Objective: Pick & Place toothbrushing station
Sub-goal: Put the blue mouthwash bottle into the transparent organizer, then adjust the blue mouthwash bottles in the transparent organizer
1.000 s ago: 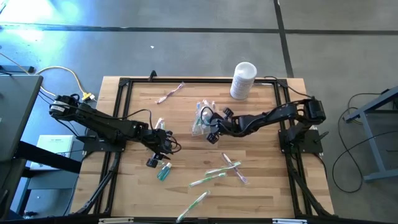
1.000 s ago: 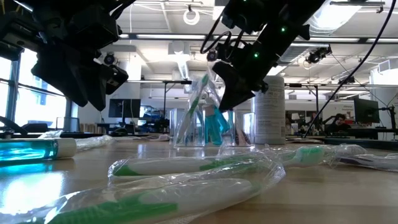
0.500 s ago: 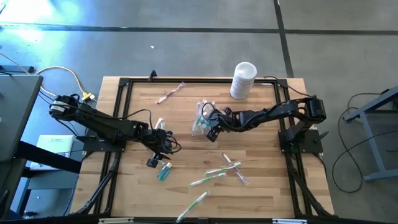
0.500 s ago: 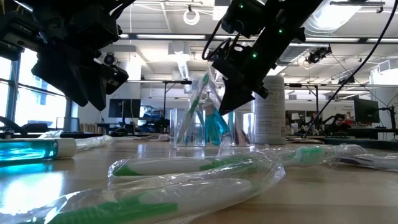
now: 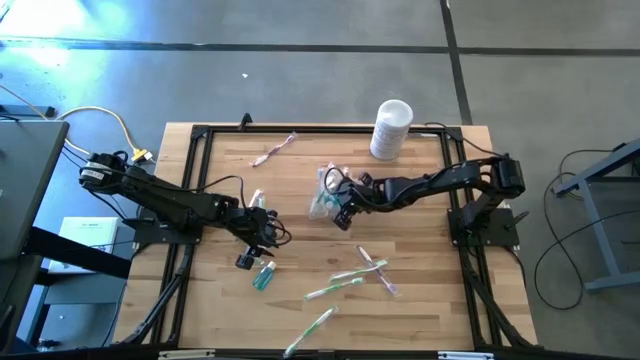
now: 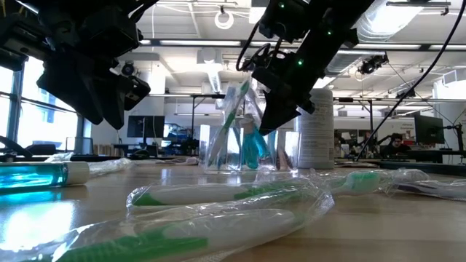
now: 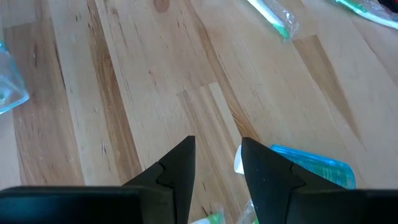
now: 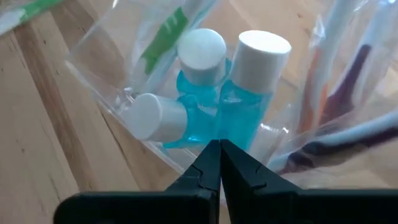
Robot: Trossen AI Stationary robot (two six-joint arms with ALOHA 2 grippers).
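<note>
The right end effector (image 8: 219,163) had its two dark fingers pressed together, holding nothing, its tip right against the small clear plastic cup (image 5: 323,196). The cup stood directly ahead of it, packed with three small teal tubes with white caps (image 8: 233,93) and several slim wrapped toothbrushes (image 6: 231,120). Judged from this closeness, any push forward could tip the light cup and spill its contents across the wooden surface (image 5: 430,260).

The left end effector (image 7: 216,163) hovered with fingers partly apart and nothing between them. Another teal tube (image 7: 311,171) lay just beside its tip. More wrapped pale green toothbrushes (image 5: 345,282) lay scattered, well apart from both end effectors.
</note>
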